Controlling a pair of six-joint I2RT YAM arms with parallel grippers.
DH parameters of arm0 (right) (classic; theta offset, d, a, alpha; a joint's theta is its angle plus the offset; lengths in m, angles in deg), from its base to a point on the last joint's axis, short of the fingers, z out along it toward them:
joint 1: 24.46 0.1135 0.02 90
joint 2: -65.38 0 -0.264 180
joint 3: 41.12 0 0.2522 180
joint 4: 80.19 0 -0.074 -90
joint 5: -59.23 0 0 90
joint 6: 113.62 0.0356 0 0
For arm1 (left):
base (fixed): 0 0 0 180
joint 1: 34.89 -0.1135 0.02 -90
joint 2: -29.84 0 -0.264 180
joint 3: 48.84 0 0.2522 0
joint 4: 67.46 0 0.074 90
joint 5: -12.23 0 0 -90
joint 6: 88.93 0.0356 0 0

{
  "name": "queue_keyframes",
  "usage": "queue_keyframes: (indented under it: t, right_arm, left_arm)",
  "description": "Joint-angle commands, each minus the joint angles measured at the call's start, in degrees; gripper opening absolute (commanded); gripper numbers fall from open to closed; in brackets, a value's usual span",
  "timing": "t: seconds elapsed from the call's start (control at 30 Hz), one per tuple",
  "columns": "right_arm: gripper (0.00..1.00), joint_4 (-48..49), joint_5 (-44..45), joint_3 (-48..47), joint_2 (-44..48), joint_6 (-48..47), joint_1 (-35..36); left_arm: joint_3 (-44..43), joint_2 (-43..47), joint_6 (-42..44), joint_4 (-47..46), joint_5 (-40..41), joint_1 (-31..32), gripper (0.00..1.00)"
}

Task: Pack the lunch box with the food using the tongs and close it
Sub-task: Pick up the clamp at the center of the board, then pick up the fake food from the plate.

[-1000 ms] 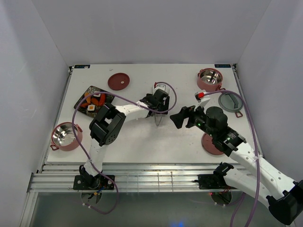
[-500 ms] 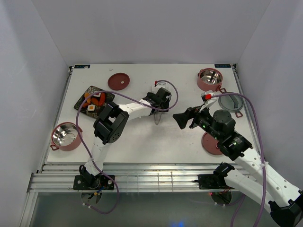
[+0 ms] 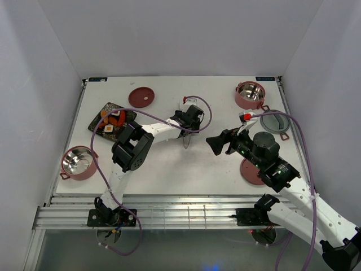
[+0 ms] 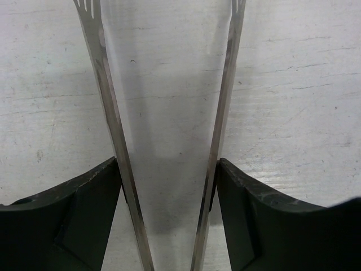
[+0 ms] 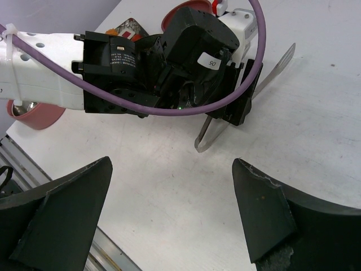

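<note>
A lab bench (image 3: pixel 163 166) boxed in by plain white walls (image 3: pixel 169 34)

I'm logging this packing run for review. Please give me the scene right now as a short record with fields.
left gripper: closing on the tongs, a finger against each arm
right gripper: open, empty
food: on the dark plate, none packed
left tier: uncovered, no food inside
right tier: uncovered, no food inside
far lid: dark red, at the back
near lid: dark red, partly under the right arm
grey lid: beside right tier
</note>
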Motion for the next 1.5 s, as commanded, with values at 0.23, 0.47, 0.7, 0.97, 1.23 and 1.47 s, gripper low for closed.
queue_keyframes:
  t: [0.23, 0.47, 0.7, 0.97, 1.23, 1.47]
  right_arm:
    - [0.93, 1.75, 0.02, 0.40, 0.59, -1.27, -0.03]
    - [0.93, 2.19, -0.69, 0.49, 0.15, -1.10, -0.03]
    - [0.93, 2.36, -0.69, 0.49, 0.15, -1.01, -0.12]
    - [0.93, 2.54, -0.69, 0.75, 0.32, -0.83, -0.03]
    - [0.93, 2.72, -2.62, 1.10, 0.33, -0.83, -0.03]
    - [0.93, 2.98, -4.90, 1.19, -0.99, -0.31, -0.03]
  left_arm:
    - [4.15, 5.87, 0.90, 1.80, 1.63, -0.29, 0.62]
    - [4.95, 18.00, 4.77, 6.80, 3.91, -0.29, 0.61]
    - [3.98, 24.25, 6.09, 12.69, 1.90, -1.52, 0.64]
    - [2.75, 27.95, 7.14, 16.91, 2.42, -3.36, 0.64]
    - [5.55, 34.45, 5.83, 22.27, 4.88, -12.05, 0.64]
    - [10.65, 39.37, 3.45, 26.50, 4.53, -21.29, 0.64]
